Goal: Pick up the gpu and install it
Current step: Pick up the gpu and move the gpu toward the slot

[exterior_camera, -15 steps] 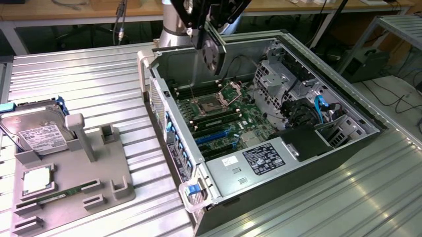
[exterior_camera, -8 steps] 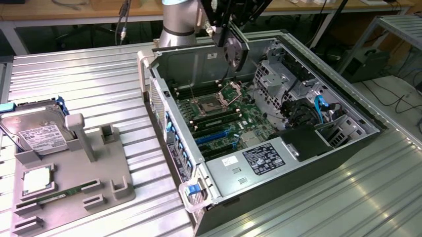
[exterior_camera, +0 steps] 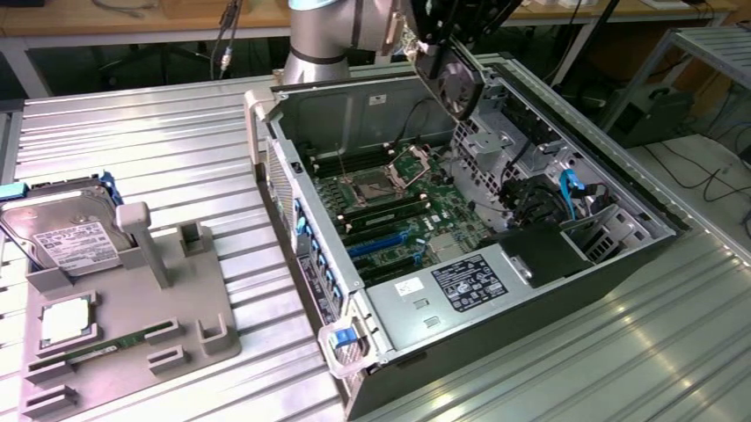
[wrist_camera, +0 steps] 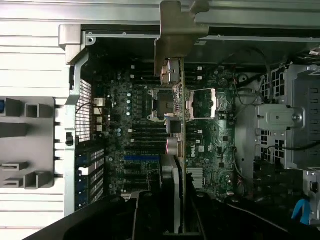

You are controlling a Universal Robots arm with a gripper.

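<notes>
The gpu (exterior_camera: pixel 455 81) is dark grey-black, and its bracket (wrist_camera: pixel 175 35) is silver. The motherboard (exterior_camera: pixel 405 207) is green with blue slots (exterior_camera: pixel 382 244). The counter (exterior_camera: pixel 141 132) is silver with ribbed stripes. The tray (exterior_camera: pixel 176 308) is plain grey. The hard drive (exterior_camera: pixel 69 242) is silver with a white label.

We see the gpu (exterior_camera: pixel 455 81) up in the air, hanging above the open computer case (exterior_camera: pixel 277 167) and touching none of its parts. It is a thin, flat, dark card, tilted, and the face with the round fan (exterior_camera: pixel 460 85) shows to the exterior view. In the wrist view we look along its edge: a narrow strip above the motherboard (wrist_camera: pixel 125 125), with the silver bracket (wrist_camera: pixel 175 30) at the end away from the camera
</notes>
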